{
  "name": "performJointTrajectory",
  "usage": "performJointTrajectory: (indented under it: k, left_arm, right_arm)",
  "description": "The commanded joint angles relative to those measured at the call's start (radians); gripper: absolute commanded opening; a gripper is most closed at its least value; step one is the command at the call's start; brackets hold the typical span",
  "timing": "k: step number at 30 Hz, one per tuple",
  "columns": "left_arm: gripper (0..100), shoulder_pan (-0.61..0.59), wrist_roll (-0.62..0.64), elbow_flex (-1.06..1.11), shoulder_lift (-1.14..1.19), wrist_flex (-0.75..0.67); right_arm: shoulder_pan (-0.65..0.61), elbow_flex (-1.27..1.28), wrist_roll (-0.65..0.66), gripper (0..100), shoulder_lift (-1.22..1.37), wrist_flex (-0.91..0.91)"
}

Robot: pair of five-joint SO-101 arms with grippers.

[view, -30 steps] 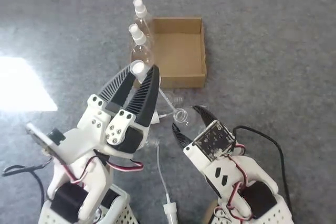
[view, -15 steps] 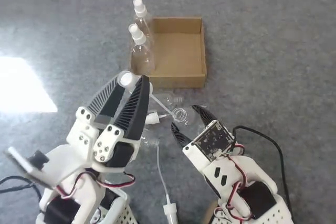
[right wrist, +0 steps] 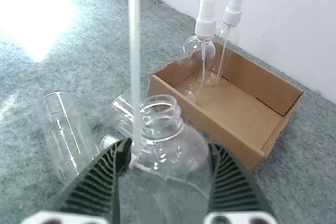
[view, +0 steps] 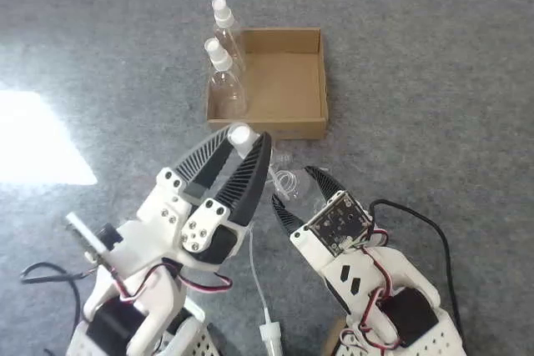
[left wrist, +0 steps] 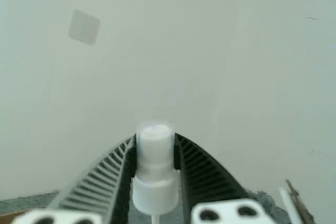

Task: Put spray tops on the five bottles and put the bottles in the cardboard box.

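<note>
The left claw [view: 244,137] pinches a spray top [left wrist: 156,163] mid-worktop [view: 434,81], just before the cardboard box [view: 284,81]. The right claw [right wrist: 168,149] grips an open bottle [right wrist: 160,121]. The tube [right wrist: 134,51] hangs beside the neck, so it likely needs nudging over the mouth before lowering.

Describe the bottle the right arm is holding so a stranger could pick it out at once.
Find the cardboard box in the middle of the grey table. On its near side, toward the arms, the fingers of the right gripper clasp a clear bottle standing upright. Unlike the two capped bottles in the box and the bare ones lying beside it, it stands with its neck open.
</note>
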Motion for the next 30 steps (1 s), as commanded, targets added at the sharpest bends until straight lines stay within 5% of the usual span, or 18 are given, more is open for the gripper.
performJointTrajectory:
  k: [1, 16, 30]
  left_arm:
    - [1, -0.031, -0.009, -0.018, -0.012, -0.052]
    - [1, -0.098, -0.003, -0.07, -0.003, -0.08]
    - [1, -0.003, -0.009, -0.064, -0.012, -0.009]
  right_arm:
    - [-0.008, -0.023, -0.009, 5.4, -0.016, -0.019]
    - [-0.068, -0.023, -0.003, 5.6, -0.016, -0.019]
    - [-0.022, -0.023, -0.009, 5.3, -0.016, -0.025]
